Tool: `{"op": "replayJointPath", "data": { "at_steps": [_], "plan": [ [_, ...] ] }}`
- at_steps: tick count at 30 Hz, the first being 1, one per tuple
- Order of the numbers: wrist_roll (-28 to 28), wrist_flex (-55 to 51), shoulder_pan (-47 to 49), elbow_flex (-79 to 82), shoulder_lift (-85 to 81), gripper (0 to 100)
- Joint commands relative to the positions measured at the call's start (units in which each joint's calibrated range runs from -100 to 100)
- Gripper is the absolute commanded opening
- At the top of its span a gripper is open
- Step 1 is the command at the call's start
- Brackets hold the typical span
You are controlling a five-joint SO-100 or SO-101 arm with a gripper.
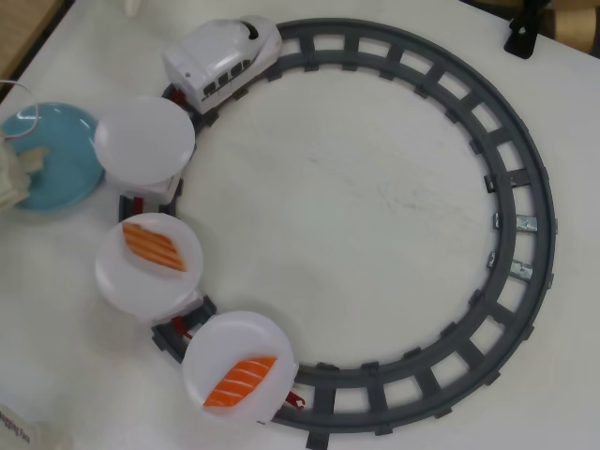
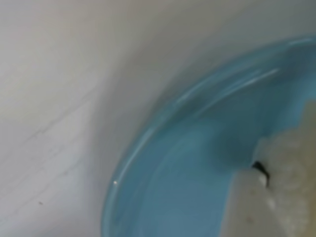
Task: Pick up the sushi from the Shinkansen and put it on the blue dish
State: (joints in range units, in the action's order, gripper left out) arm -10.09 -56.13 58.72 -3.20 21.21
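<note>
pale cream arm gripper (image 1: 26, 169): over round glossy light-blue dish (image 1: 66, 131), table's left edge | pale oblong sushi (image 2: 289, 163) apparently between fingers | grip state: cannot tell

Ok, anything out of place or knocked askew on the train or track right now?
Nothing stands out. The Shinkansen sits on the grey track, and the two salmon nigiri lie flat on their white plates. The front plate is empty, and it overlaps the blue dish.

Overhead looks straight down; wrist hugs blue dish (image 2: 197, 163).
</note>
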Motion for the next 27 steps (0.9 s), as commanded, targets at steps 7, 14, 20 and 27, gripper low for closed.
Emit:
{"op": "replayJointPath", "data": {
  "at_steps": [7,14,20,27],
  "plan": [
    [0.4,-0.9,-1.8,-1.7,-0.2,14],
    [0.4,-0.7,-3.0,-1.8,-0.3,14],
    [0.4,-2.1,-2.9,-4.0,-1.9,16],
    [0.4,-16.3,-2.6,-18.6,-11.0,21]
  ]
}}
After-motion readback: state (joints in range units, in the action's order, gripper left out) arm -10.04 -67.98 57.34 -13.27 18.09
